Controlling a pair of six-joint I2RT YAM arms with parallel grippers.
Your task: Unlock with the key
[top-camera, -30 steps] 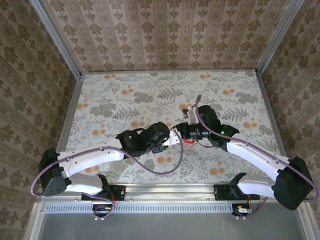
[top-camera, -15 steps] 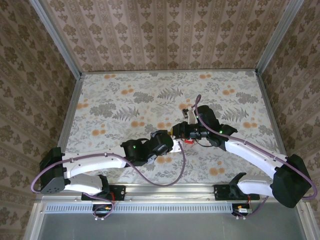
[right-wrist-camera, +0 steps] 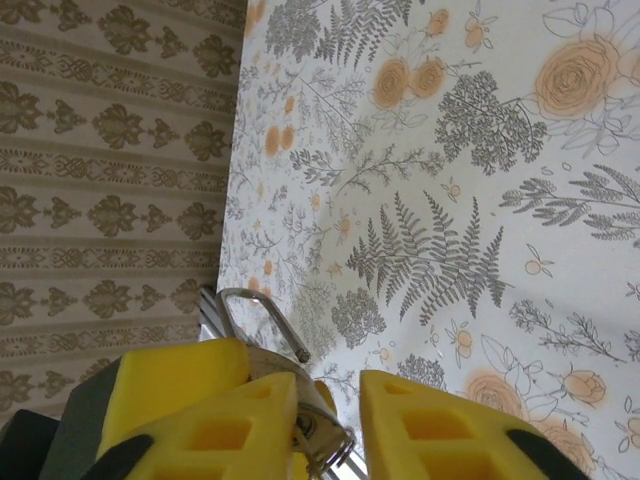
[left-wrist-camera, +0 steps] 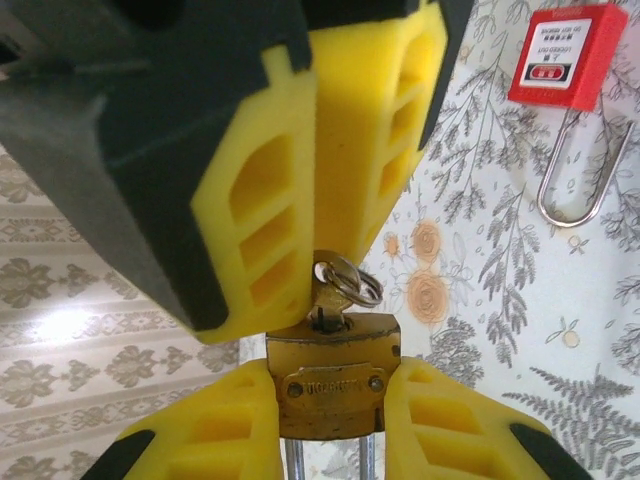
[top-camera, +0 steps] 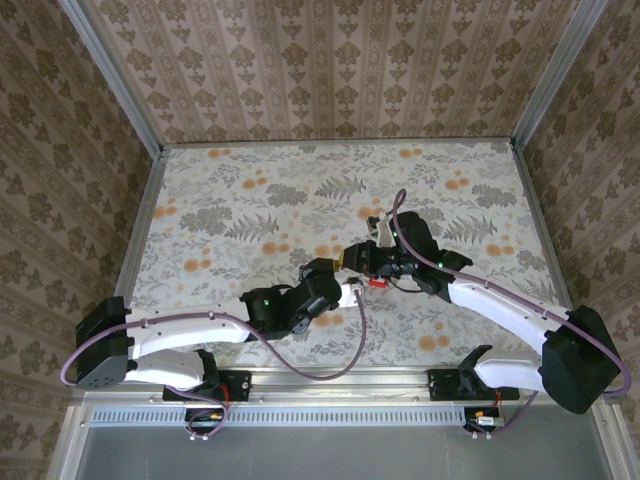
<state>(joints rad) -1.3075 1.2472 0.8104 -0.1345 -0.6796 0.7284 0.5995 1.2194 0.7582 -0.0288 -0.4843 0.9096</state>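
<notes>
Brass padlock (left-wrist-camera: 333, 375) sits clamped in left fingers (left-wrist-camera: 225, 420), key (left-wrist-camera: 325, 298) seated at narrow right fingers (left-wrist-camera: 255, 200), grip unclear; next likely needs firm pinch, then turn.

Left arm (top-camera: 190, 328) swung toward near edge of surface (top-camera: 230, 200); left fingers (left-wrist-camera: 240, 420), with padlock (left-wrist-camera: 330, 385), re-angled toward right fingers (right-wrist-camera: 220, 420); right fingers shifted slightly left.

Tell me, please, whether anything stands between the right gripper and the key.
Nothing visible does. The key already sits in the keyhole of the brass padlock, which the left gripper clamps by its sides. The fingers of the right gripper flank the key's head, with no object between.
</notes>
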